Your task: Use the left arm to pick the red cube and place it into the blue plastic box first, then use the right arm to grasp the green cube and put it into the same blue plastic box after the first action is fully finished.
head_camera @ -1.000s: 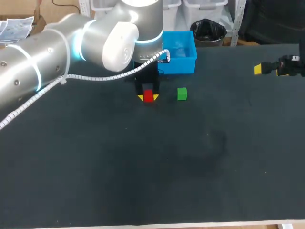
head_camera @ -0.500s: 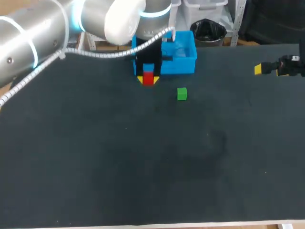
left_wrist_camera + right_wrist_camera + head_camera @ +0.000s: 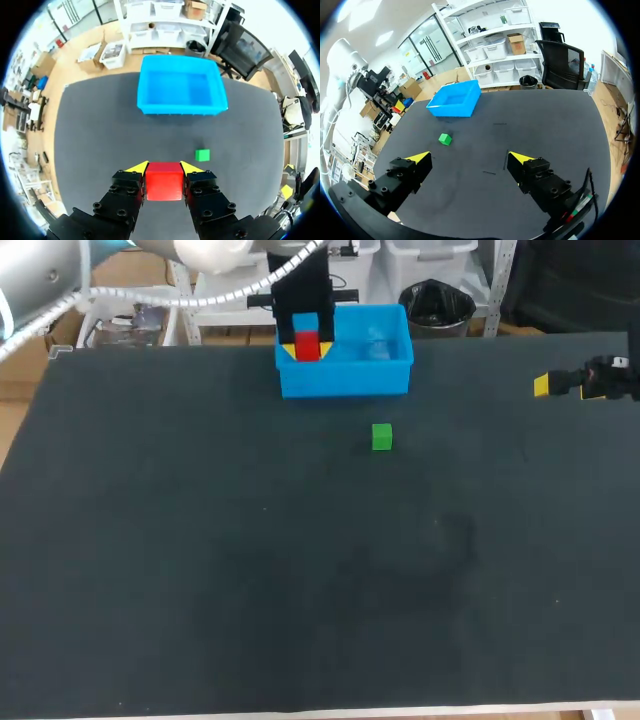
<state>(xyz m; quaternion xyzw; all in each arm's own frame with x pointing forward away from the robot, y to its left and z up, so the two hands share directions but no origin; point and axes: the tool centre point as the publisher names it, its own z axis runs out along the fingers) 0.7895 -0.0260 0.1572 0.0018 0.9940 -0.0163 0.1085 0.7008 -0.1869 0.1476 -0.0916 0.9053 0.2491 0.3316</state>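
Left gripper (image 3: 307, 348) has its fingers clamped on the red cube (image 3: 307, 346) from both sides, held up in the air near the blue box (image 3: 345, 380). Step in hand looks like the carry to the box. To do it well: bring the cube squarely over the open middle of the box, not the near wall, lower it inside the rim, then part the fingers and lift straight up so the cube is not dragged out. Right arm should wait till that is finished.

Right gripper (image 3: 470, 157) sits at the far right side of the tabletop (image 3: 300, 570), fingers wide apart, nothing between them. Green cube (image 3: 381, 437) lies alone on the tabletop in front of the box, apart from it.

Head view makes the red cube seem already over the box's left end. Left wrist view disagrees – the box is ahead of the fingers, with tabletop under the cube. Right wrist view alone shows the right fingers' gap; head view shows one yellow tip and just a thin strip of the other there
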